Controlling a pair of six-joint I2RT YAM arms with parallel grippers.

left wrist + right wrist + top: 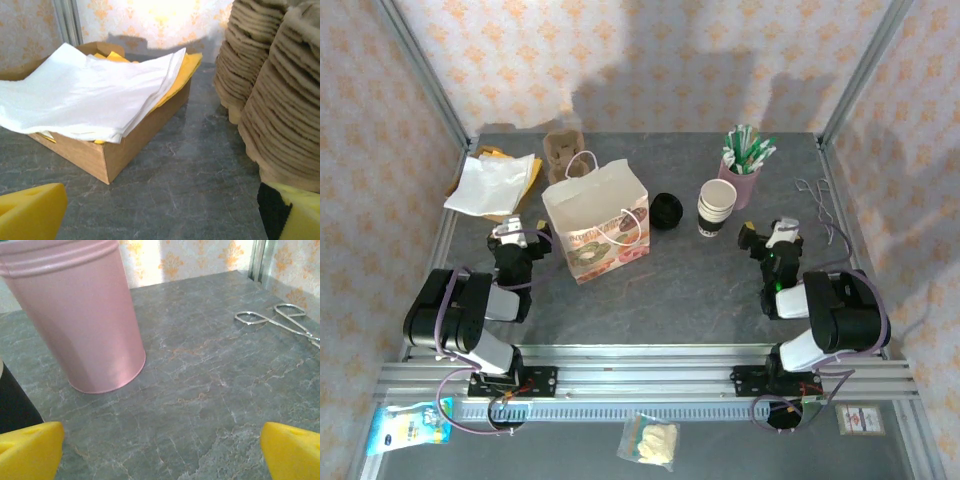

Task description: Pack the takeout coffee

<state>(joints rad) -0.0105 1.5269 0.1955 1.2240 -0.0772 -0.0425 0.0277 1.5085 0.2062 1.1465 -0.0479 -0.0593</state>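
lid (666,211) between bag (596,222) and coffee cup (716,208), straw holder (739,182) behind

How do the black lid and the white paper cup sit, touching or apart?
Apart. The top view shows bare table between the black lid and the white paper cup.

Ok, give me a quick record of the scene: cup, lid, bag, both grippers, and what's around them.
cup: upright, right of the bag, no lid on it
lid: black, on the table between bag and cup
bag: paper, upright, mid-table
left gripper: open, empty, left of the bag
right gripper: open, empty, right of the cup
straw cup: pink, just behind the cup
napkin box: far left
trays: stacked behind the bag
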